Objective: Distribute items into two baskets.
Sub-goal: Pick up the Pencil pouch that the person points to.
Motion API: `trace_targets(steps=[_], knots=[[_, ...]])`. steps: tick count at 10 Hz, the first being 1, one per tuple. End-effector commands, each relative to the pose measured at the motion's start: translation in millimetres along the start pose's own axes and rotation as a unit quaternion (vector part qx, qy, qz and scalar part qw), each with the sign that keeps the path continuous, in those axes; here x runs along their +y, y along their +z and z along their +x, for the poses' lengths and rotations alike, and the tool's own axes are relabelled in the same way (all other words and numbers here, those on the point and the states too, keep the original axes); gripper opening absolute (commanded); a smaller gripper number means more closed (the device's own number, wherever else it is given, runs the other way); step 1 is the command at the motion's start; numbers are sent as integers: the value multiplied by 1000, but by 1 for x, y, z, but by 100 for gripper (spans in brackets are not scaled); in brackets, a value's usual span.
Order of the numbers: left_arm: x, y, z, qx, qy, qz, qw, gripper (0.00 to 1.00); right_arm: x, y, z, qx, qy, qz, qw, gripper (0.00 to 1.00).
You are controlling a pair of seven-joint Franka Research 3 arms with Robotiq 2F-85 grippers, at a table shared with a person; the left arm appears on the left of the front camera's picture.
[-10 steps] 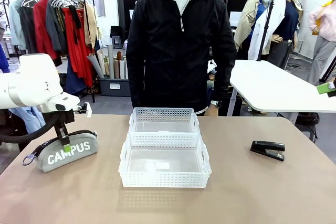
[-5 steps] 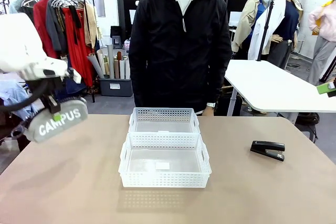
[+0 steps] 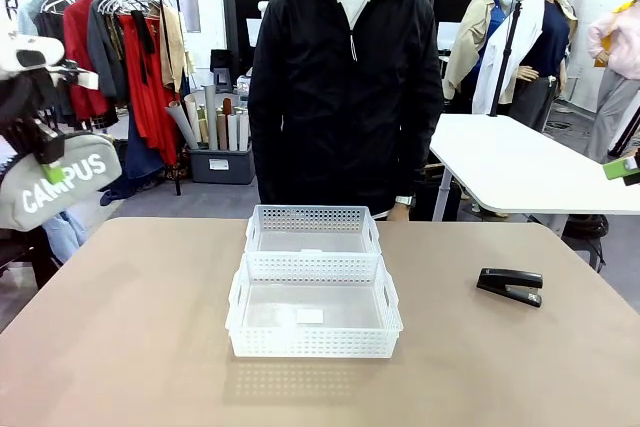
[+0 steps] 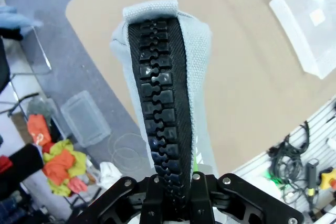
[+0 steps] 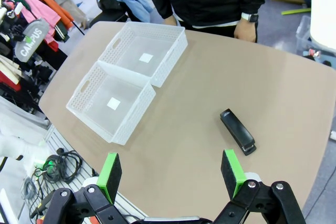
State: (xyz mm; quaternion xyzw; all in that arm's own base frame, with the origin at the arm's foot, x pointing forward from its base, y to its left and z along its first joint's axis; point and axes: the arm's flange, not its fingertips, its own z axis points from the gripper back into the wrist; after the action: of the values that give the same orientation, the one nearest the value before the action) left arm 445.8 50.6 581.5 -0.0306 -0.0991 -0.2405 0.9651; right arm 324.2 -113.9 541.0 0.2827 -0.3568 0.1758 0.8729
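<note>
Grey pouch (image 4: 168, 77) with white "CAMPUS" lettering hangs in the air, pinched at its black zip edge by the left gripper (image 4: 173, 182), whose jaws are clenched on the fabric. In the left wrist view it dangles over the table's left edge, with floor clutter under part of it. In the front view the pouch (image 3: 55, 187) tilts beneath the left gripper (image 3: 48, 165) at the far left of the picture, higher than the tan table (image 3: 140, 347) and well apart from both baskets.

The right gripper (image 5: 170, 167) hovers over the near right part of the table, jaws spread wide and holding nothing.

At the middle of the table, the near basket (image 3: 314, 343) sits just in front of the far basket (image 3: 312, 217), their rims meeting or nearly so. These 2 white lattice baskets look empty apart from a small label on each floor. The black stapler (image 3: 510, 285) lies flat on the right side of the table, well apart from the baskets. A person in a black jacket (image 3: 345, 97) stands at the far edge, close behind the far basket.

Likely risks: the grip is 1 narrow pinch on soft fabric, so a quick swing toward the baskets could shake the pouch loose, and here it would fall to the floor. Lowered at a tilt, it could straddle the 2 adjoining rims instead of settling in 1 basket.
</note>
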Motion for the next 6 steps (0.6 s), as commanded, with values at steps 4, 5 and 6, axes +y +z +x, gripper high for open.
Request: trace_targets(steps=[4,5,6], knots=[[-7,5,0,29,31,-2,999,0,0,0,1,-8,5,7,1000,100],[-5,5,-2,14,29,-6,999,0,0,0,1,-8,5,7,1000,100],[-5,5,-2,14,29,-6,999,0,0,0,1,-8,5,7,1000,100]])
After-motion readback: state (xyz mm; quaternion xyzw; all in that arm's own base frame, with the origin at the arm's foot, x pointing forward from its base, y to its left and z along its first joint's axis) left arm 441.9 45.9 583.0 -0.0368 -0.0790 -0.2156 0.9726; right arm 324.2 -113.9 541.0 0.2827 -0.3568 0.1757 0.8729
